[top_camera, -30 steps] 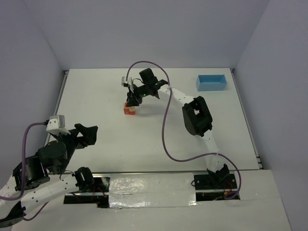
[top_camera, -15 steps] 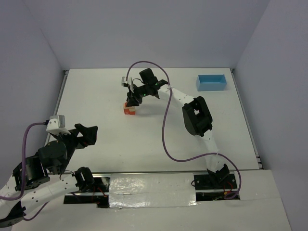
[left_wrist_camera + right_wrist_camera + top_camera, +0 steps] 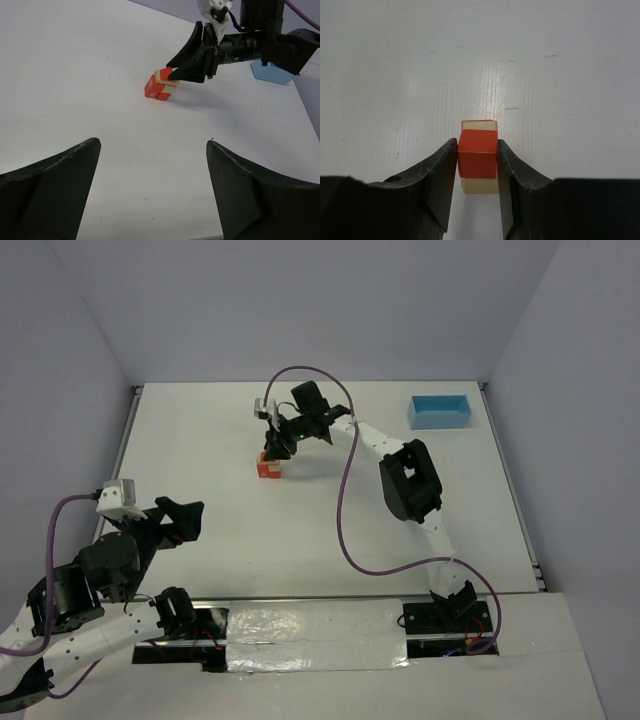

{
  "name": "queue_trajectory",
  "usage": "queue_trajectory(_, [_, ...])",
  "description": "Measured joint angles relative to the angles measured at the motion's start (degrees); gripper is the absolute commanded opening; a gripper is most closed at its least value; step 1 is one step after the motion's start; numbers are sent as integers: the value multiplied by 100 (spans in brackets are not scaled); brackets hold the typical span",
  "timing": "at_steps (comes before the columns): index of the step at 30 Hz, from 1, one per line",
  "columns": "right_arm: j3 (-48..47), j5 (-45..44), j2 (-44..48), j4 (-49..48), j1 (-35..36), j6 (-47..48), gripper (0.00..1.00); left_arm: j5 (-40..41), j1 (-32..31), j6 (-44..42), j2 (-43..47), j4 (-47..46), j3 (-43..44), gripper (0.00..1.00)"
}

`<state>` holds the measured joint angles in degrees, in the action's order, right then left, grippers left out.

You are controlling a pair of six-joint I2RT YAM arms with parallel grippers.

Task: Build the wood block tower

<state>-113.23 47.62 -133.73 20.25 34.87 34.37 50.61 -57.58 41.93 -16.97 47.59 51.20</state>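
Our right claw [image 3: 477, 150] is nearly closed, its two fingers [image 3: 437, 175] pressing either side of a red-orange cube [image 3: 477, 155]. That cube tops the wood block tower [image 3: 268, 467], with a pale tan block [image 3: 480, 186] directly beneath it. Our left claw [image 3: 152, 145] is spread wide, holding nothing, well apart from the tower. A blue tray [image 3: 439, 411] lies far back past the right claw's wrist.
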Motion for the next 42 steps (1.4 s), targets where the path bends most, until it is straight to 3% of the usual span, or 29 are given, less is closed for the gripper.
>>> queue_trajectory(4, [4,11,0,-4,-4,2,44,-9,0,-2,0,-17,0,99])
queue_trajectory(7, [7,11,0,4,-4,-4,54,-20,0,-2,0,-20,0,100])
queue_trajectory(10, [33,0,0,26,-4,0,58,-26,0,-2,0,-22,0,99])
queue_trajectory(11, [35,0,0,35,-4,2,65,-33,0,-2,0,-22,0,100])
queue_trajectory(12, [39,0,0,37,-4,-15,99,-35,0,-2,0,-24,0,99])
queue_trajectory(22, [262,66,63,-20,-22,-107,100,-35,0,-2,0,-31,0,100])
queue_trajectory(26, [699,61,481,-225,-79,-356,100,-24,0,2,0,-31,0,99])
queue_trajectory(28, [1290,-66,1045,-448,-155,-726,100,31,0,28,-9,-7,0,99])
queue_trajectory(31, [2616,-1025,2524,-903,-289,-1663,100,358,0,358,-181,308,48,100])
queue_trajectory(35, [4437,-3383,5466,-1145,-407,-3333,100,852,2,1132,-1132,1045,393,100])
queue_trajectory(38, [5268,-4728,7552,-774,-407,-4203,100,960,94,1416,-2199,1287,638,100])
queue_trajectory(41, [5602,-5718,9208,-103,-411,-4725,100,817,713,1296,-3136,1152,872,100])
queue_trajectory(42, [5617,-5971,9672,197,-415,-4854,100,566,1196,1099,-3329,933,876,99])
